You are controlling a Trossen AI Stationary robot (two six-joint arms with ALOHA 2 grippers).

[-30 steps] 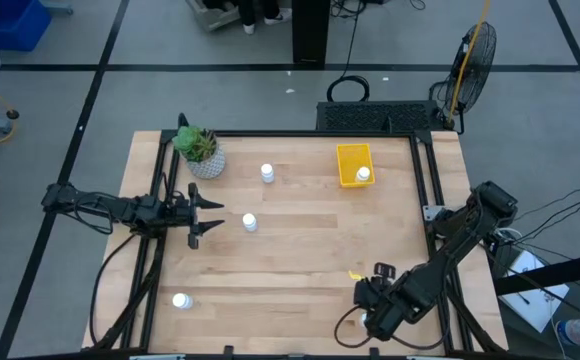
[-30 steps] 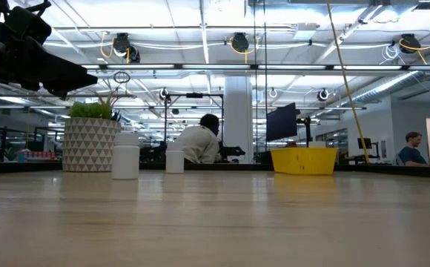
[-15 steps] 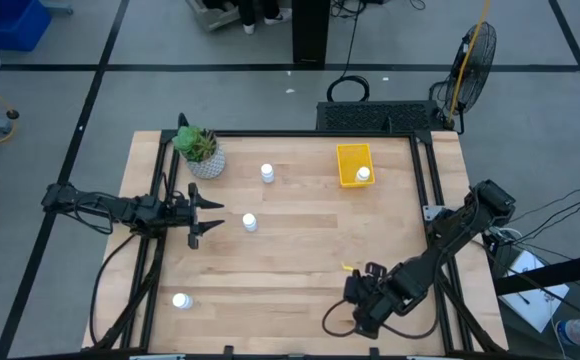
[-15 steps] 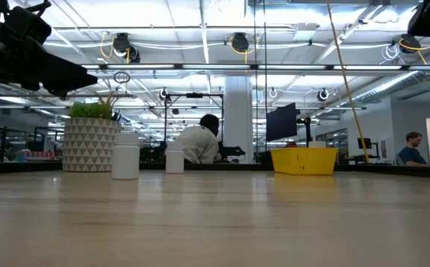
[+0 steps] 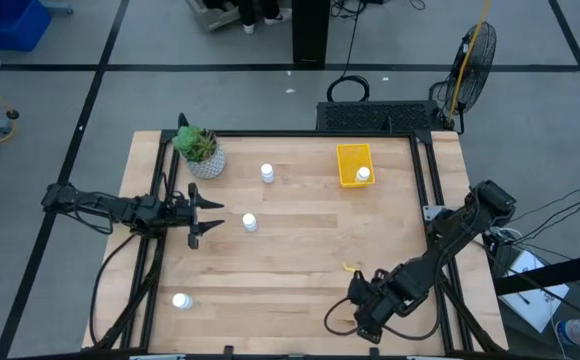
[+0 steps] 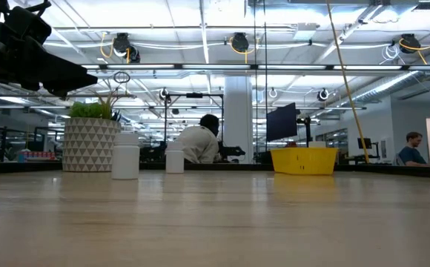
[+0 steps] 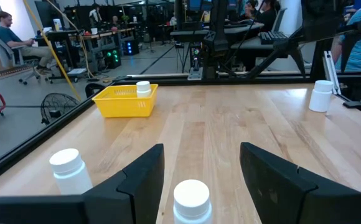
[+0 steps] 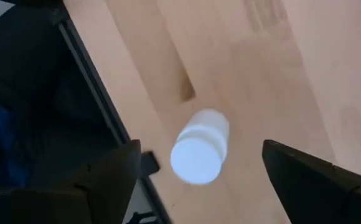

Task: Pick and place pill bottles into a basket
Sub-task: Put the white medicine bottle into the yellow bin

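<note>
The right gripper (image 5: 362, 318) is hanging spread wide over a bottle (image 8: 199, 147) near the table's edge, so it should be centring before clamping; the left gripper (image 5: 198, 212) is waiting half-open.

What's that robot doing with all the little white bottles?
It's putting pill bottles into the yellow basket. One bottle is already inside. The right end effector, fingers open, hangs at the table's near edge over another bottle. The left end effector waits at the left side, open, facing a bottle. Two more bottles stand elsewhere, one near a potted plant.
</note>
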